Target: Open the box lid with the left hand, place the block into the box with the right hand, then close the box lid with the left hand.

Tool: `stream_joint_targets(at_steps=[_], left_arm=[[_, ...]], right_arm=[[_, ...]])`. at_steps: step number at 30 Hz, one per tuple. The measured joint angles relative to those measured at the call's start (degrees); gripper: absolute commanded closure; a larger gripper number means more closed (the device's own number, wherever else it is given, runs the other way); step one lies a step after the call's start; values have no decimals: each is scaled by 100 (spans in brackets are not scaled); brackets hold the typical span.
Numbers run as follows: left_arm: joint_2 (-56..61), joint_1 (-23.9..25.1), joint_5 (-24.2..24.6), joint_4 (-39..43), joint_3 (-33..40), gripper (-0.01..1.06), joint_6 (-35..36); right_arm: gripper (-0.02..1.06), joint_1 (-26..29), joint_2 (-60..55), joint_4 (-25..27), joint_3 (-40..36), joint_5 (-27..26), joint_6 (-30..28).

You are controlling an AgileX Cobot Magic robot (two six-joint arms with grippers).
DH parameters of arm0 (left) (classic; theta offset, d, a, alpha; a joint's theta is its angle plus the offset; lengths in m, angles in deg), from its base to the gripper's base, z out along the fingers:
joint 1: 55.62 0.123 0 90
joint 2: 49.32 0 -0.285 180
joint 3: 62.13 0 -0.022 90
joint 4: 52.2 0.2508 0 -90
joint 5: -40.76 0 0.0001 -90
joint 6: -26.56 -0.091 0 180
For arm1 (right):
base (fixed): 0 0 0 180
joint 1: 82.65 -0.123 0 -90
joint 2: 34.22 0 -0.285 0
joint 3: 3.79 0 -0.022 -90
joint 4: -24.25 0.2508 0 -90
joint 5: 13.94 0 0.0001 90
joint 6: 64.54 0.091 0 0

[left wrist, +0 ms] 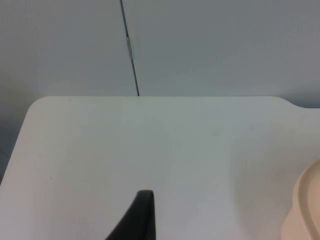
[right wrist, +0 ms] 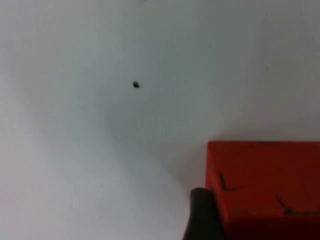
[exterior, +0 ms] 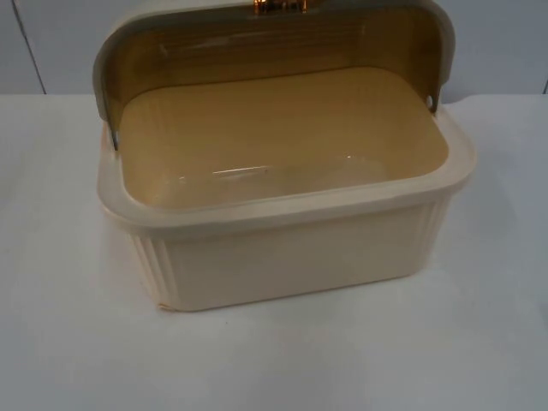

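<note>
A white counter (exterior: 68,342) runs back to a grey partition wall (left wrist: 210,45). The cream box (exterior: 291,257) stands with its lid (exterior: 257,43) swung up and back — interior empty, ready to receive. The left tool (left wrist: 142,215) waits beside the box's edge. The right tool (right wrist: 202,215) has one finger touching the red block (right wrist: 265,185) — whether either tool grips, I cannot tell.

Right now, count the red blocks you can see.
1. The red block lies on the white table, right beside the right gripper's fingertip. None is in the open cream box; others may sit outside the cameras' views.
</note>
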Motion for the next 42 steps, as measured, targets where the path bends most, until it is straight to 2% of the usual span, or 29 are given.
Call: stream_joint_targets(at_steps=[4, 5, 10, 11, 15, 16, 20, 21, 25, 28, 32, 37, 38, 42], left_arm=[[0, 0, 0, 0, 0, 0, 0], [0, 0, 0, 0, 0, 0, 0], [0, 0, 0, 0, 0, 0, 0], [0, 0, 0, 0, 0, 0, 0], [0, 0, 0, 0, 0, 0, 0], [0, 0, 0, 0, 0, 0, 0], [0, 0, 0, 12, 0, 0, 0], [0, 0, 0, 12, 0, 0, 0], [0, 0, 0, 46, 0, 0, 0], [0, 0, 0, 84, 0, 0, 0], [0, 0, 0, 106, 0, 0, 0], [0, 0, 0, 130, 0, 0, 0], [0, 0, 0, 130, 0, 0, 0], [0, 0, 0, 151, 0, 0, 0]], right_arm=[[104, 0, -9, -146, 619, 562, -117], [104, 0, -9, -146, 619, 562, -117], [104, 0, 165, -311, 1967, 1355, -177], [104, 0, 165, -311, 1967, 1355, -177], [104, 0, 199, -424, 3488, 2115, -406], [104, 0, 199, -424, 3488, 2115, -406], [104, 0, 199, -424, 4979, 2564, -633], [104, 0, 199, -424, 4979, 2564, -633], [104, 0, 289, -397, 6171, 2742, -783], [104, -16, 479, -302, 6501, 2751, -928], [104, -236, 823, -529, 6546, 2715, -1088], [104, -1102, 1435, -1164, 6546, 2451, -1121], [104, -1102, 1435, -1164, 6546, 2451, -1121], [104, -1928, 1721, -1295, 6546, 2153, -1069]])
